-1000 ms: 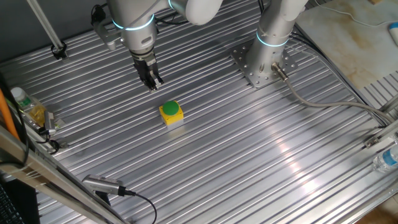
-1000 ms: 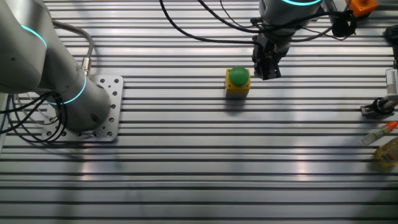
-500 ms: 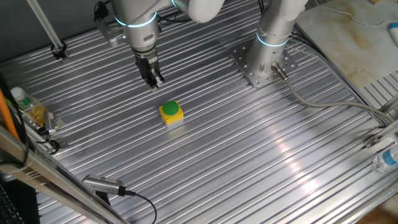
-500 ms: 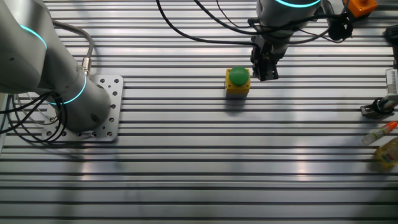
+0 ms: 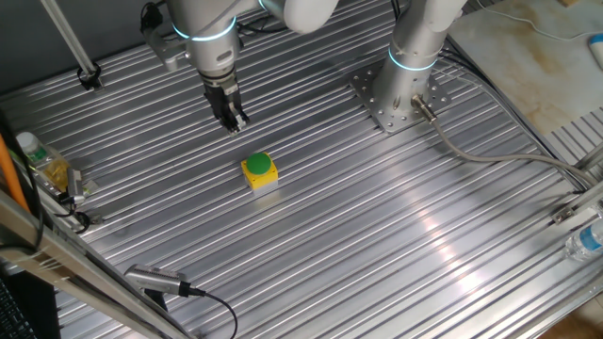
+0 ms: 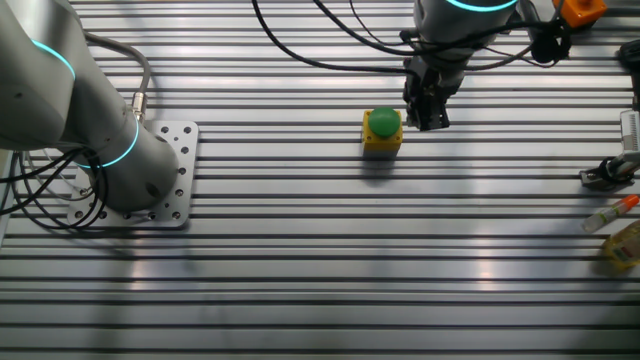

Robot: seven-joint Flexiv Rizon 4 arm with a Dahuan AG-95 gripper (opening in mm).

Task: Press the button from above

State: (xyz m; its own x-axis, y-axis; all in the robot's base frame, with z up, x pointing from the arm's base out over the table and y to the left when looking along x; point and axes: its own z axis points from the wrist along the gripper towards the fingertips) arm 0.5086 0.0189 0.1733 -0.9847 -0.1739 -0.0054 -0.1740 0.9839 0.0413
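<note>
**Green cap untouched, jaws off to one side**

Green button point(image 5: 257, 163) atop a yellow box point(image 5: 261, 175), standing upright on the ribbed metal bench point(image 5: 377, 235), roughly mid-bench and nearer the bottles' edge than the one that carries the arm's base plate point(image 5: 394, 99). Not yet pressed, judging by the clear gap to the gripper point(image 5: 233, 122).

Gripper poised above the bench and beside the box rather than over it: in one fixed view up and toward the far edge from the cap, in the other fixed view point(image 6: 428, 118) just beside the box on the side facing the bottles point(image 6: 622, 232). Jaws dark and bunched together at this range; closed.

Risks from here, as judgement only:

- Descending without first shifting sideways: would meet bare bench slats, or clip the box's edge and shove or tip it, since nothing visible fastens the box down.
- Off-centre contact on the cap: likely to push the light box along the slats instead of depressing the button.
- Jaws parted on arrival: could straddle the cap and land on the yellow top, leaving the button unpressed.
- Excess downward travel: hard stop against box and bench.

Needed: centring over the cap, then a straight, slow drop.
</note>
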